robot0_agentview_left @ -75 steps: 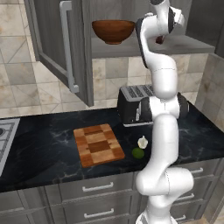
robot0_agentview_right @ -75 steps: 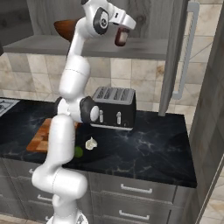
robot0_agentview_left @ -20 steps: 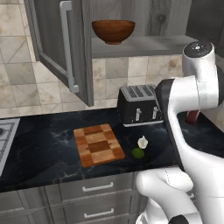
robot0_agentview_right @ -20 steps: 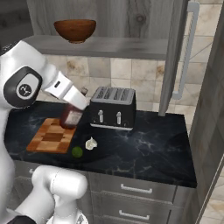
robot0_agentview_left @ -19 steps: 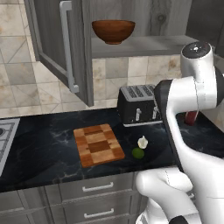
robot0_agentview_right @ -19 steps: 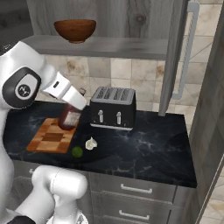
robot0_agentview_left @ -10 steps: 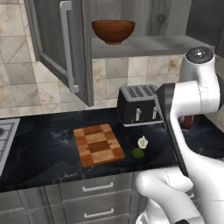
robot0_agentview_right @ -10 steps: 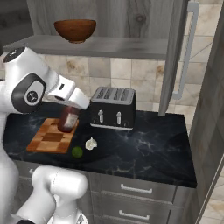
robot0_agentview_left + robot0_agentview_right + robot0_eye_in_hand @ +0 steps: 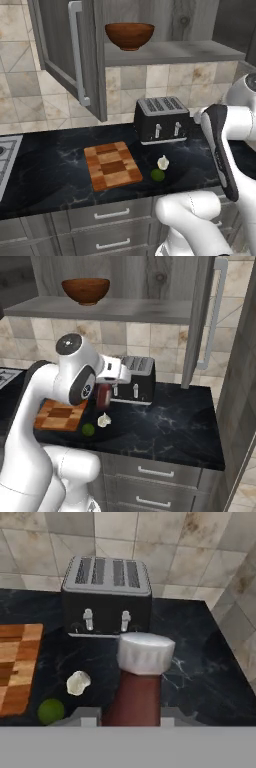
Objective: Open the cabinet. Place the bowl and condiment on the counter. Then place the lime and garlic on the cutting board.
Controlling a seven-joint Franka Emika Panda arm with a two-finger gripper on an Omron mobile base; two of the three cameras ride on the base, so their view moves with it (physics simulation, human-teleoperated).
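Pincer [image 9: 127,711] clamped on the small dark red-brown bottle with the white cap [image 9: 141,677]. From the hand camera the bottle stands between the two fingertips, cap toward the toaster. Right base view: bottle [image 9: 104,395] hangs under the white hand, above the black marble tabletop with thin white veins [image 9: 165,426], just in front of the black four-slot toaster [image 9: 135,381]; whether its base touches the tabletop cannot be told.

Small white pointed garlic bulb [image 9: 163,162] and small round green lime [image 9: 158,174] lie on the tabletop, just beside each other, right of the checkered light-and-dark wooden cutting board [image 9: 112,165], not on it. In the hand view the garlic [image 9: 78,682] sits left of the bottle, the lime [image 9: 51,710] lower left, the board edge [image 9: 17,662] at far left.

Tall dark grey wood-grain wall cabinet [image 9: 75,55] has its door swung open, long silver bar handle facing out. Wide reddish-brown wooden bowl [image 9: 129,35] rests upright on the cabinet shelf [image 9: 175,51], above the toaster.
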